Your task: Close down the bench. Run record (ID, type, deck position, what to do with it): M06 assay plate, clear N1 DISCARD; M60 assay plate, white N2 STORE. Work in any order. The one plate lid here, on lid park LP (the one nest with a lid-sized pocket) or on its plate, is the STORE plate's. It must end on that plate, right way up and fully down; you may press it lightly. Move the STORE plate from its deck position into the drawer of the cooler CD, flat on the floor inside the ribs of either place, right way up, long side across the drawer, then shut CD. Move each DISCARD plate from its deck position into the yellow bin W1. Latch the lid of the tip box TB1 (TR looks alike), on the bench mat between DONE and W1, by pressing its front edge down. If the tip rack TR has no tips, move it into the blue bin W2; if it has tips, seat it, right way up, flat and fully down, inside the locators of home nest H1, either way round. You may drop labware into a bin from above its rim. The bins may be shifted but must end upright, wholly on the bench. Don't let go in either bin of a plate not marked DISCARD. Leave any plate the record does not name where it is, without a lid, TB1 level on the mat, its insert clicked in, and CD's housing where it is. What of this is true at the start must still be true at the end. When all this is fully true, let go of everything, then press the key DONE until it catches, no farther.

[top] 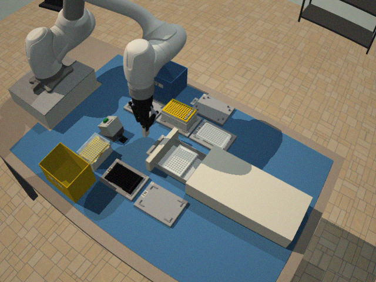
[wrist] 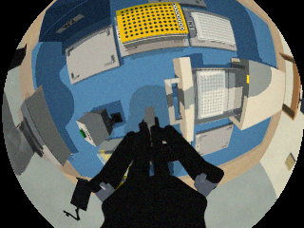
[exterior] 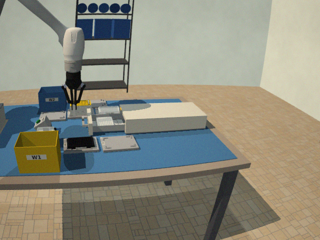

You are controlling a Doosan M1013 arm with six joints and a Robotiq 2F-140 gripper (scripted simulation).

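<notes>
One long cooler lies on the desk, its drawer pulled out with the white plate flat inside, lidded. The hand hangs just beside the drawer front, fingers fully together, holding nothing.

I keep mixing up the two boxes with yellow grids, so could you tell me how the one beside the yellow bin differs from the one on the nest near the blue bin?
The box by the yellow bin wears a clear lid that pales its grid and stands on the blue mat. The box near the blue bin has no lid, so its grid shows bright yellow, and it sits on a grey nest. Both have pale bodies and similar size.
</notes>
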